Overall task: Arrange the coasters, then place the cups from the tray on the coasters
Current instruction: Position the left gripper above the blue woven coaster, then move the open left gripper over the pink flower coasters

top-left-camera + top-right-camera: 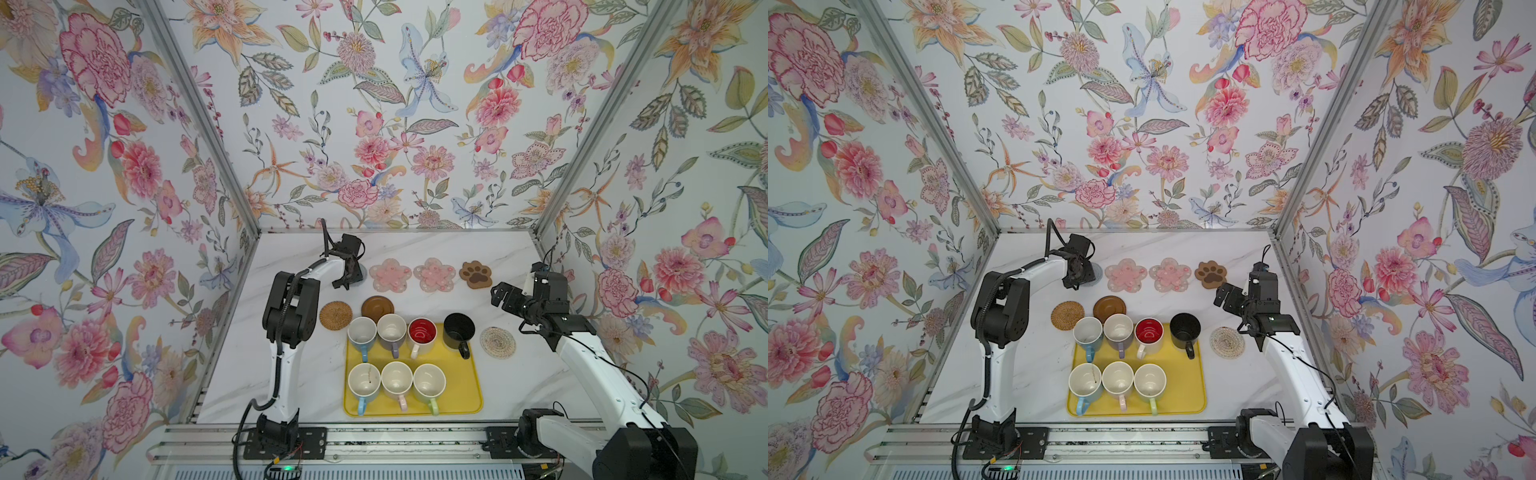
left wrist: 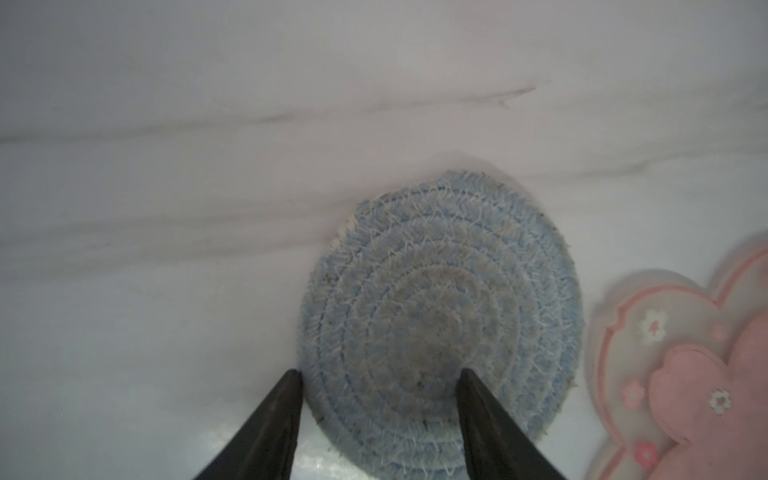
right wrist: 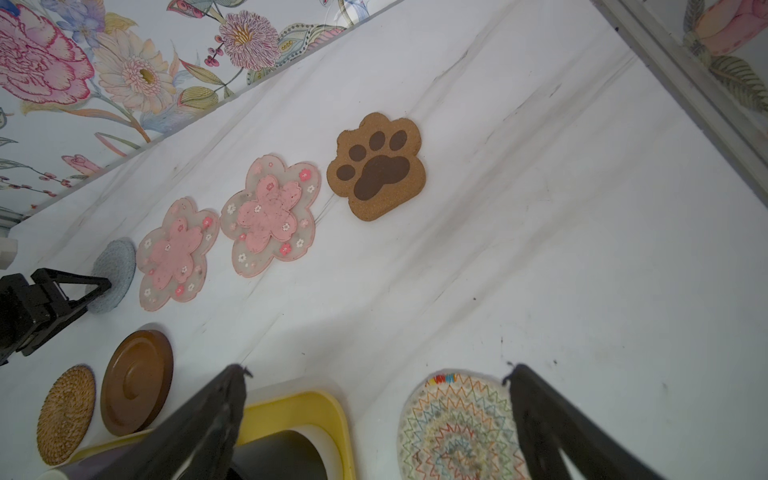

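overhead, a white marble-look counter (image 1: 415,249) with faint grey veins and a few dark scuffs fills a booth. its three walls (image 1: 374,124) carry large floral wallpaper and meet at pale metal corner posts (image 1: 199,112). a slotted metal rail (image 1: 374,440) runs along the near side of the yellow tray (image 1: 457,386), and both arm bases sit on it.

the tray lies flat on the counter with all seven cups (image 1: 397,380) upright on it, four along its far edge and three along its near edge. beyond the tray's far edge a row lies flat: the grey-blue knit coaster (image 2: 440,299), the pink flower coasters (image 1: 390,275) and the brown paw coaster (image 1: 476,274). the rattan coaster (image 1: 336,316) and the wooden disc (image 1: 377,306) sit just off the tray's far left corner, and the rope spiral coaster (image 1: 497,342) lies just right of the tray.

the left pincer (image 2: 380,371) points down at the grey-blue knit coaster, about half spread, one tip at its edge and one over its middle. whether they touch it i cannot tell. the right pincer (image 3: 374,367) hangs near the tray's far right corner, spread wide and holding nothing.
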Controlling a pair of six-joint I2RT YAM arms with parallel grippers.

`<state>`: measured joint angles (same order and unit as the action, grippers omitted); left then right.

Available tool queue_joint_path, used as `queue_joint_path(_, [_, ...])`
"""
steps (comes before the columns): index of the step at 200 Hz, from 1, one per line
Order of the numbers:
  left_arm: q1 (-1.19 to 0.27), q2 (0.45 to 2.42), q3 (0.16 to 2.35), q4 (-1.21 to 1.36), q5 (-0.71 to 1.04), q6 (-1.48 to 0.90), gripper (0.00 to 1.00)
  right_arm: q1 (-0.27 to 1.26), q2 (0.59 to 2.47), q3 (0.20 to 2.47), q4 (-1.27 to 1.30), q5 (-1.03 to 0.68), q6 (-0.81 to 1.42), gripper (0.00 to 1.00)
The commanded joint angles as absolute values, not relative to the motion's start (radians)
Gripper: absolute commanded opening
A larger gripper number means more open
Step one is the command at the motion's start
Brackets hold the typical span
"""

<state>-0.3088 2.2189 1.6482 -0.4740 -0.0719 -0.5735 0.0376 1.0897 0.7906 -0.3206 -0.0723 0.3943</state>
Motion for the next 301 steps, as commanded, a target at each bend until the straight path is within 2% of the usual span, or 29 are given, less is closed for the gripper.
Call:
queue_joint_path(1, [-0.319, 2.198, 1.618, -0.498, -0.020, -0.568, 0.61, 0.032, 1.097, 0.800, -0.311, -0.085, 0.408, 0.99])
queue_joint_path(110, [-0.340, 2.053, 1.637, -0.505, -0.011, -0.540, 0.66, 0.030, 1.093, 0.798, -0.305, -0.084, 0.407, 0.99])
queue_joint_path(180, [-0.455, 2.122, 1.751, -0.610, -0.007, -0.572, 0.67, 0.031, 1.090, 0.794, -0.309, -0.086, 0.411, 0.99])
queue_joint_path(301, [-0.569, 2.189, 1.755, -0.608, 0.052, -0.654, 0.67, 0.025, 1.091, 0.783, -0.296, -0.092, 0.409, 0.99])
